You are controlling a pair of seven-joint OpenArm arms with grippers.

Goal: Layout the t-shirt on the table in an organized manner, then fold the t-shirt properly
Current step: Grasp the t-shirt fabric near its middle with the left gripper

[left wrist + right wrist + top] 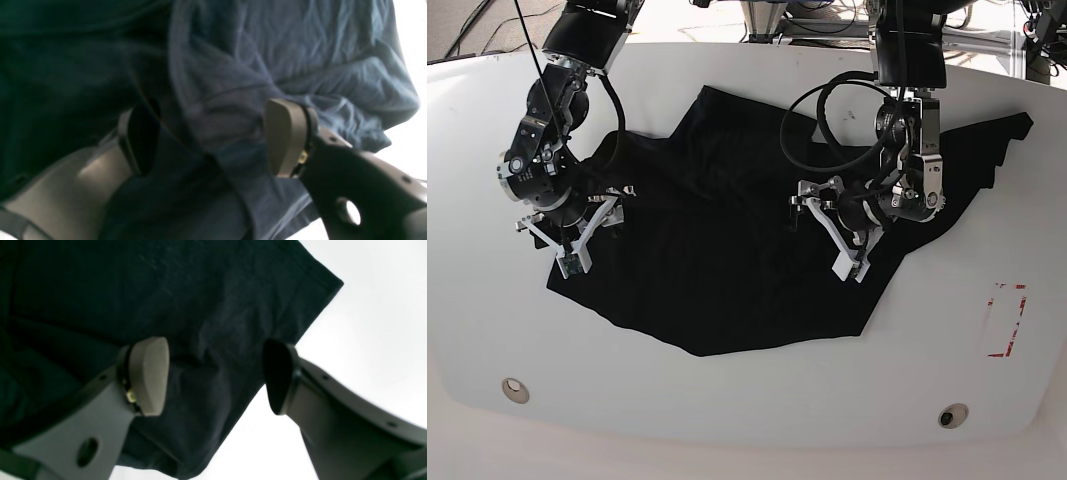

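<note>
From my remote station I record the following. The t-shirt (727, 250) lies spread but rumpled across the middle of the tabletop (757, 420), its lower edge running to a point toward the near side and one sleeve reaching toward the far right corner; a red tape mark (1005, 320) sits on bare surface well apart from the cloth, and two small round holes (515, 389) lie near the front edge.

The left gripper (847, 240) stands over the right part of the garment in the base view; in its wrist view the fingers (283, 136) are spread wide with a bunched fold of fabric lying between them, neither pad pressing on it; I judge them released, holding nothing.

The right gripper (587, 225) stands over the garment's left edge in the base view; in its wrist view the fingers (150, 373) are likewise parted, straddling the cloth's edge where it meets the white surface; released, nothing grasped.
</note>
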